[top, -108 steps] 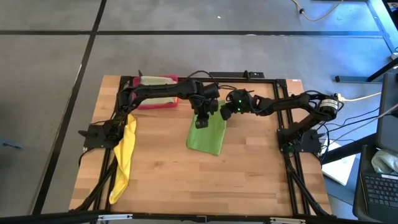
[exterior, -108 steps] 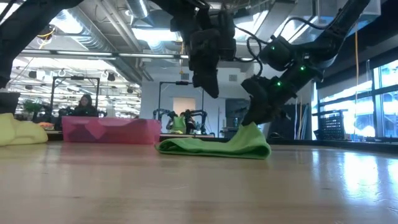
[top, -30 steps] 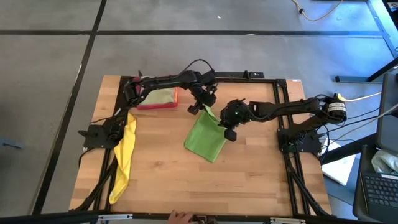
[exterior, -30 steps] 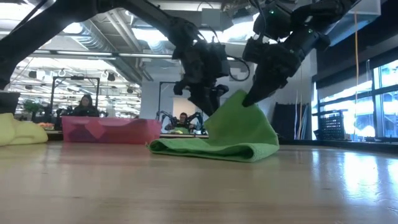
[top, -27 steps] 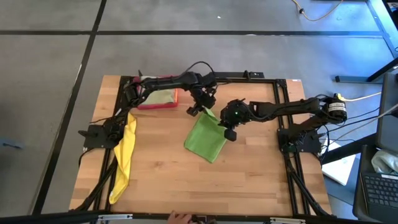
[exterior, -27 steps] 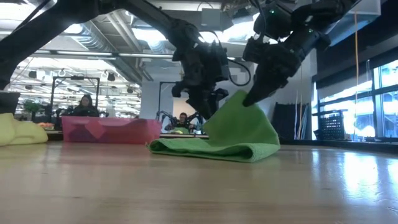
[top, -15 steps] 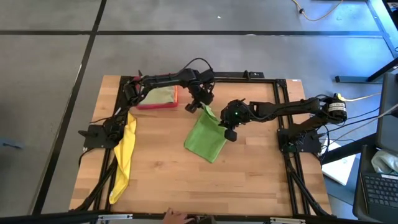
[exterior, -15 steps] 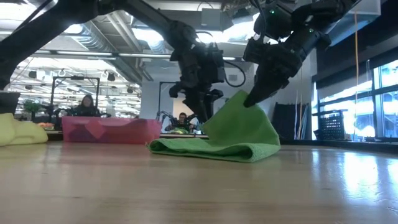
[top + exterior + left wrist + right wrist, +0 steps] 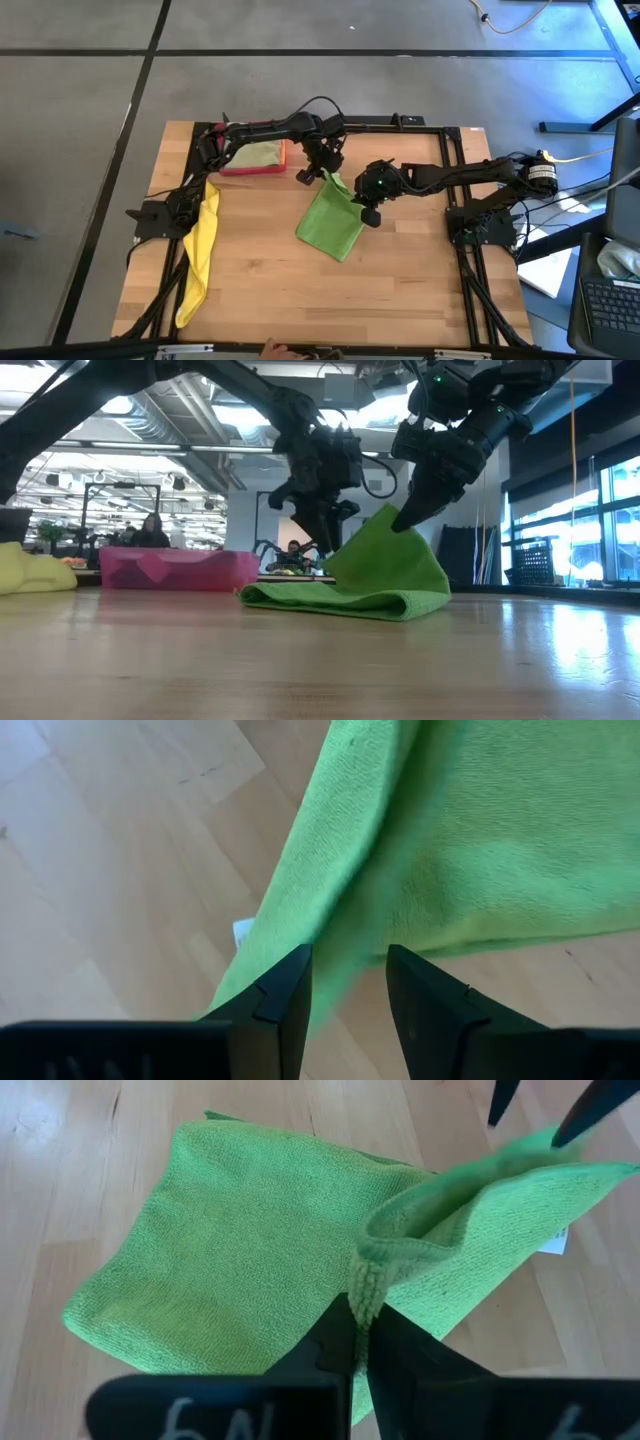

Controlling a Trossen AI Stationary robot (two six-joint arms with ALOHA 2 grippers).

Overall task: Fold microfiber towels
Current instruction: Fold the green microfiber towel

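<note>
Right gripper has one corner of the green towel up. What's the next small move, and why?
Probably close the left gripper on the green towel edge lying between its open fingers. The right gripper is shut on a lifted corner, so a second grip would let both arms carry the fold over.

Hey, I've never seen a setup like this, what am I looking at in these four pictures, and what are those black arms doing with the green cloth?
These are two robot arms mounted at a wooden table, each ending in a two-fingered claw. One picture looks straight down on the table, one looks level across its top, and two come from cameras on the arms' wrists.

The right claw is shut on a raised edge of the bright green towel, lifting it while the rest lies on the table. The left claw is open, its fingers on either side of another edge of that towel.

Also on the table: a yellow towel draped at the left edge, and a pink-red tray at the back holding a pale green cloth.
</note>
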